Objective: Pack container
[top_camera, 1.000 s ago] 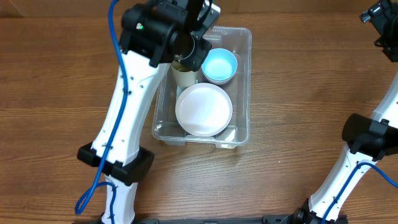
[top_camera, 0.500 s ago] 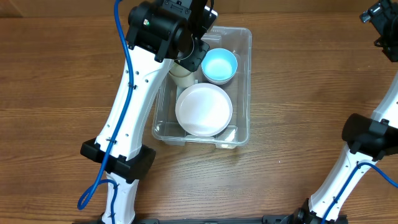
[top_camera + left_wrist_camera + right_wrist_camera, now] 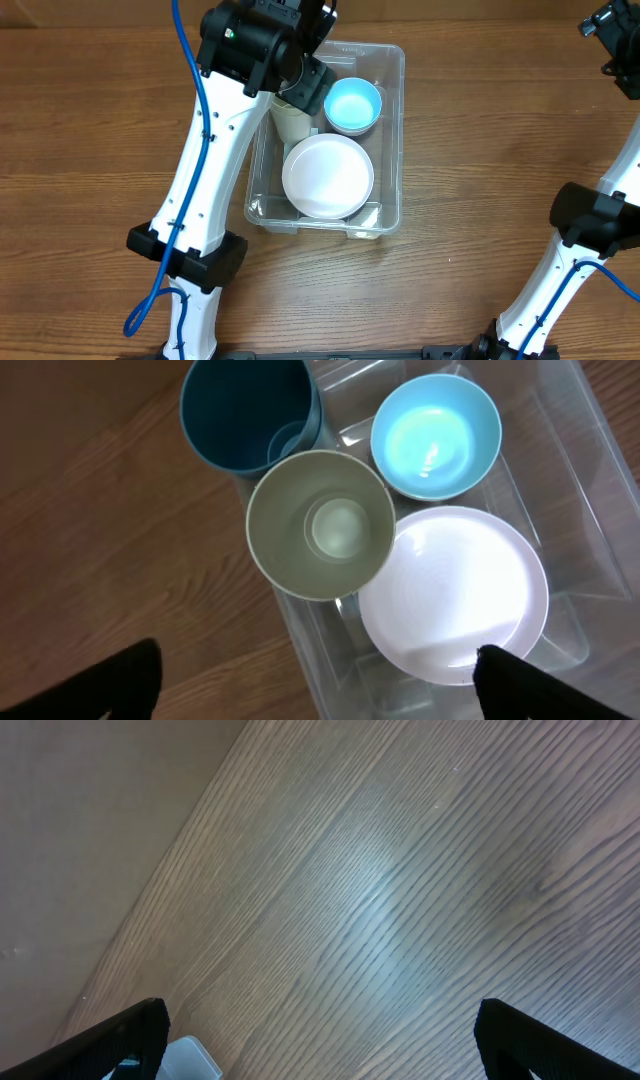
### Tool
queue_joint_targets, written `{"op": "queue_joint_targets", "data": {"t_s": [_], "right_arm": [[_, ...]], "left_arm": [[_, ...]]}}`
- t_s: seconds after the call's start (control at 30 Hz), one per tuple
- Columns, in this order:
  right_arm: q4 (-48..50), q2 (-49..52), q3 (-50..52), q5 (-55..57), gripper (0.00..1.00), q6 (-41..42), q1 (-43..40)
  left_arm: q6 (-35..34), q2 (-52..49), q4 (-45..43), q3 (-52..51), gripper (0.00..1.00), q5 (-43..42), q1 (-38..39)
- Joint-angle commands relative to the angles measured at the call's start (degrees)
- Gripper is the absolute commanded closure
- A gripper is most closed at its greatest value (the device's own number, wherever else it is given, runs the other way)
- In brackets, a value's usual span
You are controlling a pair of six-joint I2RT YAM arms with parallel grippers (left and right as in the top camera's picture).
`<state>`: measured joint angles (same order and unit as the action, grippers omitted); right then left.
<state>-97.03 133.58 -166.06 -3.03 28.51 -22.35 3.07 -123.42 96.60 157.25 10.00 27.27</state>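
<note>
- Hovering left pincer point(image 3: 320, 655), jaws apart, empty, above beige cup point(image 3: 320, 525) in container point(image 3: 392, 160).
- Advice: rise straight (avoid clipping blue cup point(image 3: 250, 410)).
- Right pincer point(image 3: 320, 1010): apart, idle.

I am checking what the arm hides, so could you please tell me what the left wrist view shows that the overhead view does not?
Only the left wrist view shows the dark blue cup, next to the beige cup; from overhead the left arm covers it. Only the overhead view shows the right arm, standing well clear of the container. Both show the light blue bowl and the white plate inside the container.
</note>
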Motion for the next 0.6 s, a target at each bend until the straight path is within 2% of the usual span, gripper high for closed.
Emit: {"op": "queue_joint_targets", "data": {"t_s": [0.0,0.1,0.2,0.33,0.57], "right_arm": [[0.26,-0.52,-0.07,-0.07,0.0,0.22,0.15],[0.26,-0.52,-0.07,-0.07,0.0,0.22,0.15],[0.26,-0.52,-0.07,-0.07,0.0,0.24,0.15],[0.26,-0.52,-0.07,-0.07,0.0,0.22,0.15],[0.26,-0.52,-0.07,-0.07,0.0,0.24,0.15]], "left_arm": [[-3.58,8.24,0.2,0.42,0.0,0.9,0.35],[-7.21,12.9,0.2,0.42,0.0,-1.79,1.44],[-9.99,15.76,0.2,0.42,0.0,-10.64,1.66],[-5.92,16.81,0.2,0.42,0.0,-9.38,1.6],[-5.86,25.35,0.2,0.42,0.0,-7.67,1.6]]}}
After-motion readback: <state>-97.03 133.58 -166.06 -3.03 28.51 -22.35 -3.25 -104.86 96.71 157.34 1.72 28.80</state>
